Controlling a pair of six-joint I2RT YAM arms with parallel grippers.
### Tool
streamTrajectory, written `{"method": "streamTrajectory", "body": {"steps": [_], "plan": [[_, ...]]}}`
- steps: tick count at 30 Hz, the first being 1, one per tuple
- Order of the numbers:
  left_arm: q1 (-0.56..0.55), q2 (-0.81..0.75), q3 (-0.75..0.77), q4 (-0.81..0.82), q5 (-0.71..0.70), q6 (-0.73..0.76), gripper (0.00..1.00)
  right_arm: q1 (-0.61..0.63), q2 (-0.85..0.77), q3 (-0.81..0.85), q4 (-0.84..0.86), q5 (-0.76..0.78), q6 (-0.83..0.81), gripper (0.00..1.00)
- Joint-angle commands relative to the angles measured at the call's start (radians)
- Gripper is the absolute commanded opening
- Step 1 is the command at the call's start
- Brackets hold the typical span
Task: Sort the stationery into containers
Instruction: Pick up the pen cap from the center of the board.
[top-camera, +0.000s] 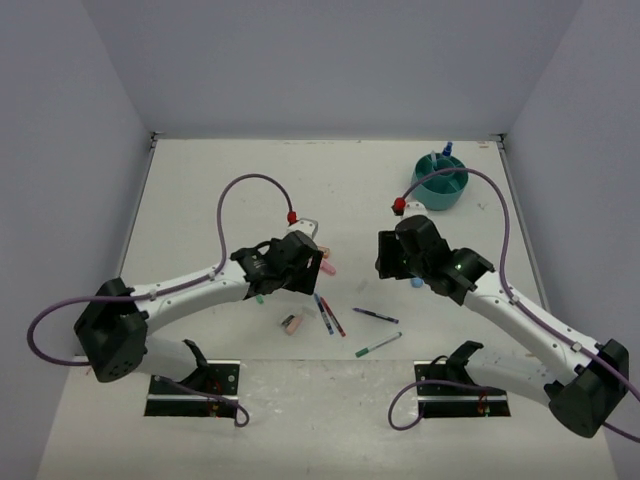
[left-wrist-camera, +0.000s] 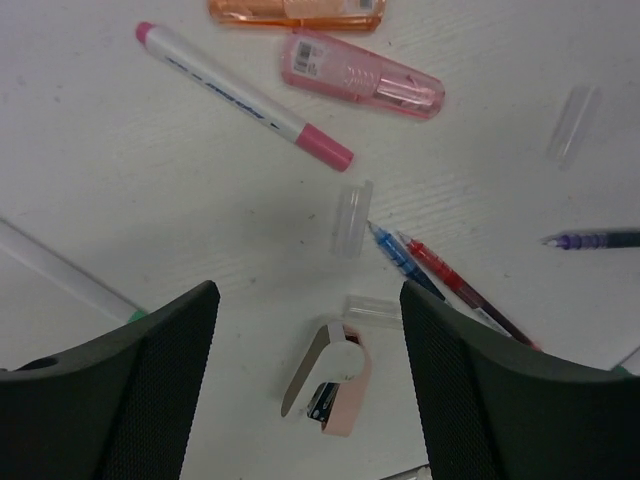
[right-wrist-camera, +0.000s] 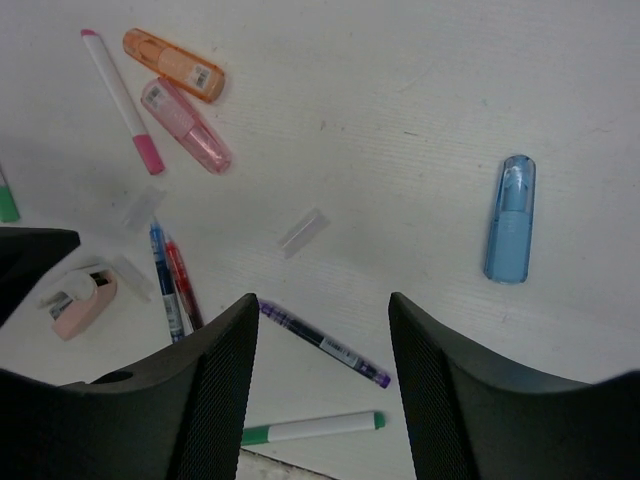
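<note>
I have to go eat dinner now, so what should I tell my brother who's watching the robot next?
Left gripper: open, empty, over the pink tape dispenser.
Right gripper: open, empty, above the purple pen.
Loose on the table: orange highlighter, pink highlighter, light-blue highlighter, pink marker, blue pen, red pen, green marker.
Done: the teal organizer, far right, holds a blue-capped item.
Left: almost everything needs sorting.

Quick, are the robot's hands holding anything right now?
Left gripper: open, holding nothing.
Right gripper: open, holding nothing.
</note>
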Motion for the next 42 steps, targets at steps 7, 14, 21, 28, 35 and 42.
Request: {"method": "streamTrajectory", "body": {"steps": [7, 14, 21, 28, 35, 42], "plan": [[-0.001, 0.141, 0.062, 0.108, 0.12, 0.037, 0.58, 0.001, -0.075, -0.043, -0.01, 0.082, 0.046, 0.53], [0.0, 0.268, 0.073, 0.145, 0.102, 0.033, 0.45, 0.0, -0.112, -0.055, 0.006, 0.064, 0.038, 0.51], [0.0, 0.327, 0.081, 0.182, 0.1, 0.04, 0.41, 0.001, -0.145, -0.065, 0.009, 0.031, 0.032, 0.47], [0.0, 0.353, 0.066, 0.192, 0.095, 0.041, 0.39, 0.0, -0.151, -0.07, 0.014, 0.018, 0.026, 0.46], [0.009, 0.365, 0.039, 0.199, 0.065, 0.03, 0.36, 0.0, -0.138, -0.073, 0.031, -0.01, 0.02, 0.44], [0.018, 0.379, 0.023, 0.209, 0.056, 0.032, 0.35, 0.0, -0.121, -0.076, 0.042, -0.029, 0.014, 0.41]]}}
